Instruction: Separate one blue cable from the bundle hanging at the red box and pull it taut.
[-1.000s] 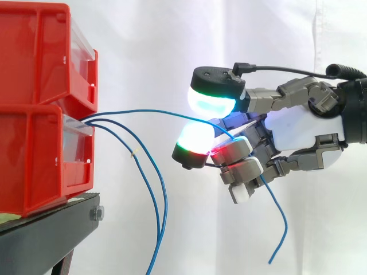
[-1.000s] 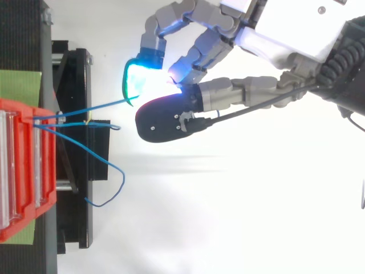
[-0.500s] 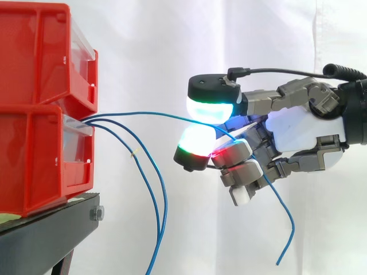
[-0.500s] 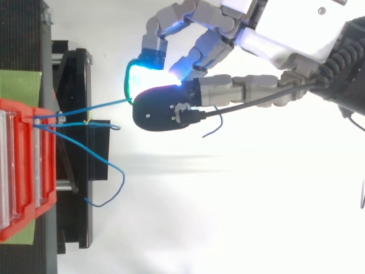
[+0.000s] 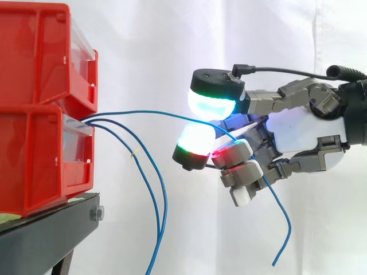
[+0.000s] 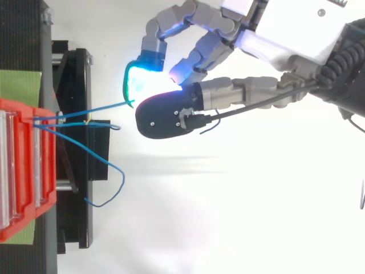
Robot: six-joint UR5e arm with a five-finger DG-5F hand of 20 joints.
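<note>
White curtain backs a stack of red bins on a black stand at the left of the side view. Three blue wires leave the front of the lower bin. Two other blue cables hang down in loose curves beside the stand. One blue cable runs apart from them in a shallow arch, not drawn straight, rightward to the hand. The hand's fingers are curled, and the cable is pinched between two glowing fingertips, cyan-green above and white-red below. Behind the curled fingers the cable's free end trails downward. From above, the same cable reaches the cyan pad.
</note>
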